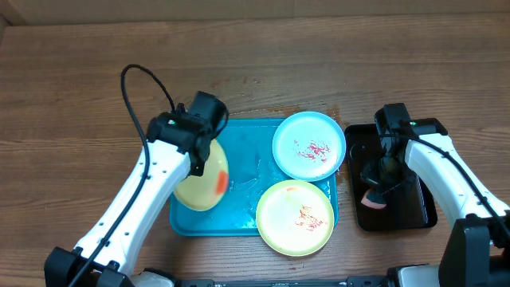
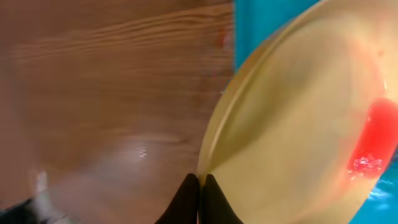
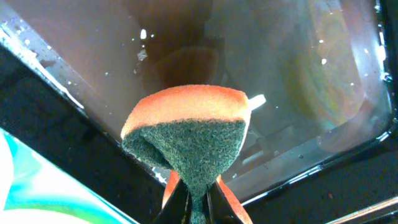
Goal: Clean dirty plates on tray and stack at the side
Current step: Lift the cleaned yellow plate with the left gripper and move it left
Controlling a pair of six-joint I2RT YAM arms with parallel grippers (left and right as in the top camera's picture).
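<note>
Clearly the job is only at its start: none of the three plates is clean, and nothing is stacked on the table (image 1: pixel 80 96) beside the tray (image 1: pixel 247 143). The left gripper (image 2: pixel 199 185) has its fingers pinched narrow on the rim of one yellow-green plate (image 2: pixel 292 124). That plate is tilted up at the left end of the tray, partly over its left edge, with a broad red smear on its face. The blue plate (image 1: pixel 309 146) lies flat in the far right corner of the tray. The second yellow-green plate (image 1: pixel 295 217) lies just in front of it, hanging over the tray's near rim, and both carry red streaks. Off to the right, the right gripper (image 3: pixel 193 196) is clamped on an orange and green sponge (image 3: pixel 186 124), green side toward the camera. It hangs above the wet black tray (image 1: pixel 426 214), well apart from any plate. By my judgement all three wipes and the whole stacking are left to do.
</note>
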